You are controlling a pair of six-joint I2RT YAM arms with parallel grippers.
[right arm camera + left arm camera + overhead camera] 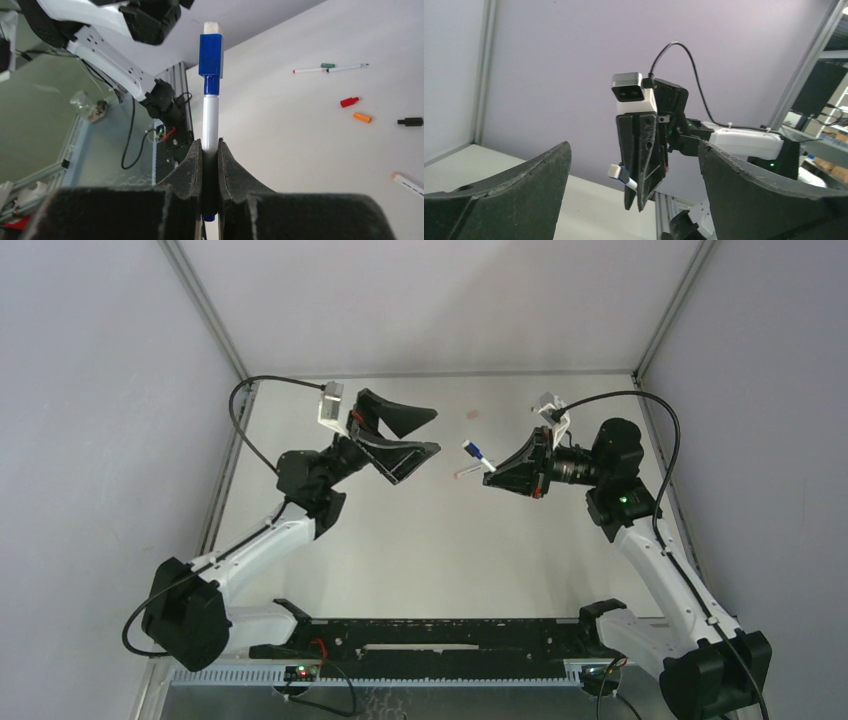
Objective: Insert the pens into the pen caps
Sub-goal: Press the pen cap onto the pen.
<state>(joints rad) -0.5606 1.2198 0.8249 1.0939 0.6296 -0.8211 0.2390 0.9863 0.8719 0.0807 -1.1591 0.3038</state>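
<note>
My right gripper [210, 150] is shut on a white pen [210, 120], which stands straight up from its fingers. A blue pen cap [210, 55] sits on the pen's upper end. From above, that pen [475, 452] sticks out up-left of the right gripper [488, 477]. My left gripper [437, 432] hangs open and empty just left of it, a short gap away. In the left wrist view the left gripper's [634, 150] wide fingers [524, 190] frame the right gripper [640, 197] and the capped pen [621, 174].
On the white table lie red [349, 102], orange [362, 117], black [410, 121] and green [327, 65] caps. Two thin pens [310, 70] lie end to end by the green cap. Another pen [407, 183] lies at the right edge. Grey walls enclose the table.
</note>
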